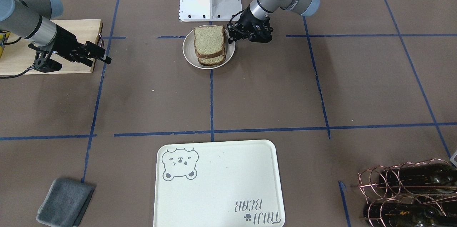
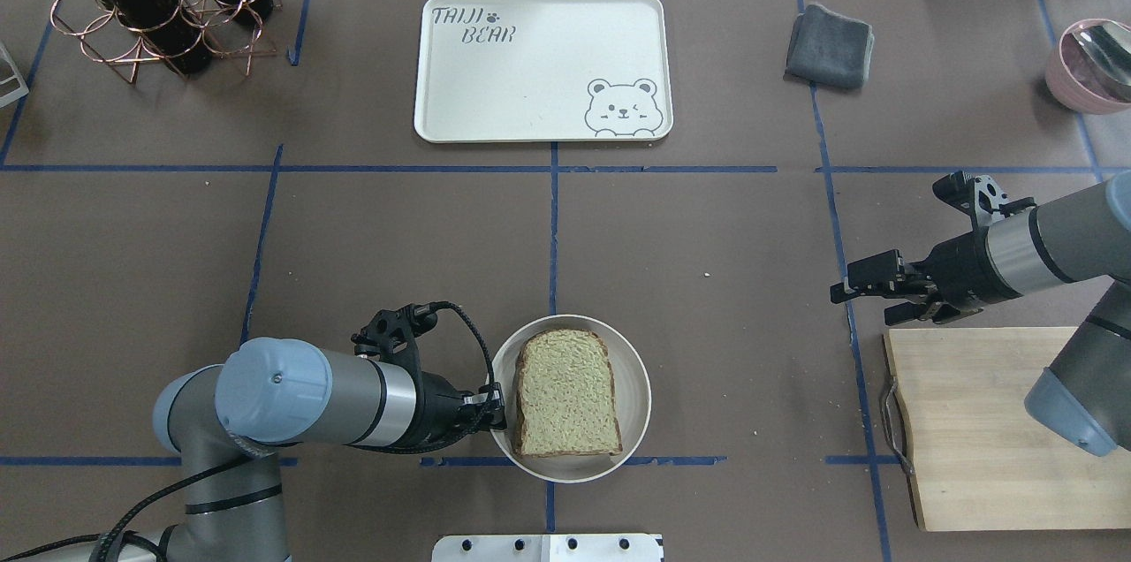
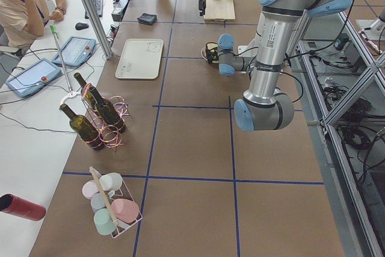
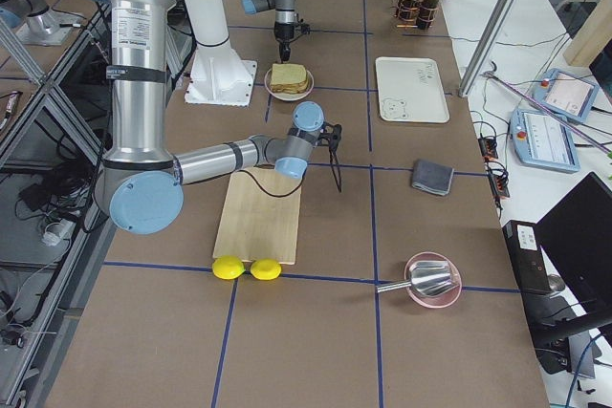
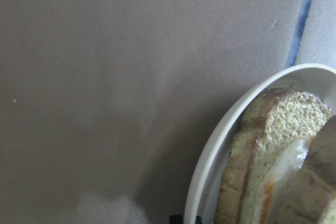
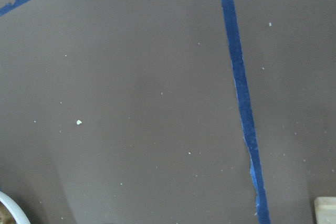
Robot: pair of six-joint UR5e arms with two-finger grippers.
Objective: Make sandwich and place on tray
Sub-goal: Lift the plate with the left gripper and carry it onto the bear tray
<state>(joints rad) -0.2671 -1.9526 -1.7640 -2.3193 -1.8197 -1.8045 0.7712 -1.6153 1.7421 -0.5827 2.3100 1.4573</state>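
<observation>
Left arm (image 2: pixel 336 407) rises steeply behind left fingers (image 2: pixel 492 404); right arm (image 2: pixel 1016 257) hovers, right fingers (image 2: pixel 855 286) parted.

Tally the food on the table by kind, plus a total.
Bread slices, stacked on the plate: 2
Fried egg, between the slices: 1
Lemons, beside the cutting board: 2
Total: 5
</observation>
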